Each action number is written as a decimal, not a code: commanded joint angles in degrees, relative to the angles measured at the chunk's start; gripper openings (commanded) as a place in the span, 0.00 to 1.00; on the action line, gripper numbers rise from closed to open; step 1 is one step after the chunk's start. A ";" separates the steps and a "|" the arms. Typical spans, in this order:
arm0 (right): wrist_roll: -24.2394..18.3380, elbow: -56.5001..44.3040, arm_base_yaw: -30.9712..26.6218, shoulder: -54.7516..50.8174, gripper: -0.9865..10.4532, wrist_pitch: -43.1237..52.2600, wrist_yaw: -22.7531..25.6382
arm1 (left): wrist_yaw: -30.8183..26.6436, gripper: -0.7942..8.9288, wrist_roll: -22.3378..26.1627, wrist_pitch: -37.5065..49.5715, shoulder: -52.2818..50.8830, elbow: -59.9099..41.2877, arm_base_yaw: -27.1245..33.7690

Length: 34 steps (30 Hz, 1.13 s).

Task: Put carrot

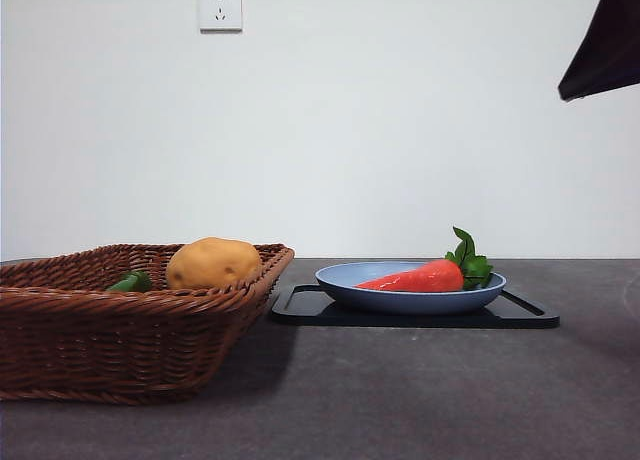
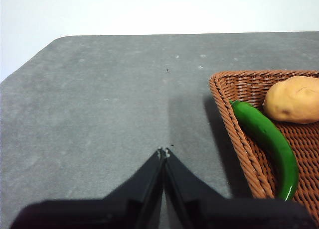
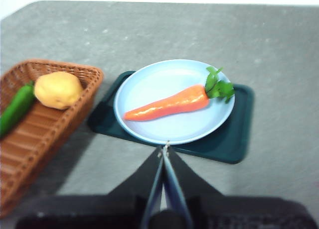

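With its jaws pressed together short of the pale blue plate (image 3: pixel 149 134), the right gripper (image 3: pixel 164 148) should spread them and grasp the glossy orange tapered carrot (image 3: pixel 167 104), centre frame, mid-body.

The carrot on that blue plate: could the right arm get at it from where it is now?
Probably yes. The carrot lies uncovered on the plate, nothing over it, and the right pincer, shut, hangs short of the plate's near rim.
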 commanded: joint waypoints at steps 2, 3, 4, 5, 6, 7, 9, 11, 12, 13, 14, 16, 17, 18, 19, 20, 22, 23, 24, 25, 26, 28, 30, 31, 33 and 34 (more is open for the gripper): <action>-7.08 0.20 -2.69 -7.87 0.10 -0.04 0.59 | 0.04 0.09 -0.20 0.59 -0.26 -0.37 0.15; -7.21 -0.17 -5.18 -10.78 0.10 -0.15 -0.42 | 0.04 0.09 -0.20 0.59 -0.26 -0.37 0.15; -7.02 -0.85 -8.37 -13.70 0.10 -0.15 -2.23 | 0.04 0.09 -0.20 0.59 -0.26 -0.37 0.15; -6.97 -1.88 -11.91 -16.46 0.10 -0.13 -4.59 | 0.04 0.09 -0.20 0.59 -0.26 -0.37 0.15; -6.97 -3.26 -15.76 -18.84 0.10 -0.07 -6.93 | 0.04 0.09 -0.20 0.59 -0.26 -0.37 0.15; -6.99 -4.90 -19.54 -20.70 0.10 -0.02 -9.11 | 0.04 0.09 -0.20 0.59 -0.26 -0.37 0.15; -6.99 -9.18 -26.25 -23.61 0.10 0.20 -12.55 | 0.04 0.09 -0.20 0.59 -0.26 -0.37 0.15; -6.99 -12.46 -29.66 -25.51 0.10 0.20 -14.71 | 0.04 0.09 -0.20 0.59 -0.26 -0.37 0.15; -6.99 -13.88 -30.95 -26.29 0.10 0.22 -15.65 | 0.04 0.09 -0.20 0.59 -0.26 -0.37 0.15; -7.02 -15.50 -32.30 -27.30 0.10 0.35 -16.81 | 0.04 0.09 -0.20 0.59 -0.26 -0.37 0.15; -7.02 -16.96 -33.42 -28.22 0.10 0.46 -17.75 | 0.04 0.09 -0.22 0.59 -0.26 -0.37 0.15; -6.99 -19.50 -35.04 -30.01 0.10 0.55 -18.16 | 0.04 0.09 -0.20 0.59 -0.26 -0.37 0.15; -6.99 -20.63 -35.58 -30.91 0.10 0.52 -18.18 | 0.04 0.09 -0.20 0.59 -0.26 -0.37 0.15; -6.99 -21.51 -35.85 -31.52 0.10 0.52 -18.14 | 0.04 0.09 -0.20 0.59 -0.26 -0.37 0.15; -7.02 -22.36 -35.98 -32.17 0.10 0.52 -18.12 | 0.04 0.09 -0.20 0.59 -0.26 -0.37 0.15; -7.02 -23.15 -36.00 -32.83 0.10 0.55 -17.92 | 0.04 0.09 -0.20 0.59 -0.26 -0.37 0.15; -7.43 -24.39 -35.98 -34.01 0.10 0.52 -17.92 | 0.04 0.09 -0.20 0.59 -0.26 -0.37 0.15; -7.41 -25.03 -35.98 -34.67 0.10 0.52 -17.94 | 0.04 0.09 -0.20 0.59 -0.26 -0.37 0.15; -7.34 -25.49 -35.98 -35.17 0.10 0.52 -17.97 | 0.04 0.09 -0.20 0.59 -0.26 -0.37 0.15; -7.19 -25.99 -35.98 -35.78 0.10 0.52 -17.97 | 0.04 0.09 -0.20 0.59 -0.26 -0.37 0.15; -7.19 -26.40 -35.98 -36.11 0.10 0.59 -17.97 | 0.04 0.09 -0.20 0.59 -0.26 -0.37 0.15; -7.19 -26.64 -35.98 -36.06 0.10 0.55 -17.97 | 0.04 0.09 -0.20 0.59 -0.26 -0.37 0.15; -7.17 -26.64 -35.98 -36.06 0.10 0.55 -18.08 | 0.04 0.09 -0.20 0.61 -0.26 -0.37 0.15; -6.86 -26.64 -35.95 -36.04 0.10 0.55 -18.01 | 0.07 0.09 -0.20 0.57 -0.26 -0.37 0.15; -6.60 -26.60 -35.93 -36.00 0.10 0.57 -17.88 | 0.04 0.09 -0.20 0.61 -0.26 -0.37 0.15; -6.64 -26.60 -35.93 -35.89 0.10 0.57 -17.84 | 0.04 0.09 -0.20 0.59 -0.26 -0.37 0.15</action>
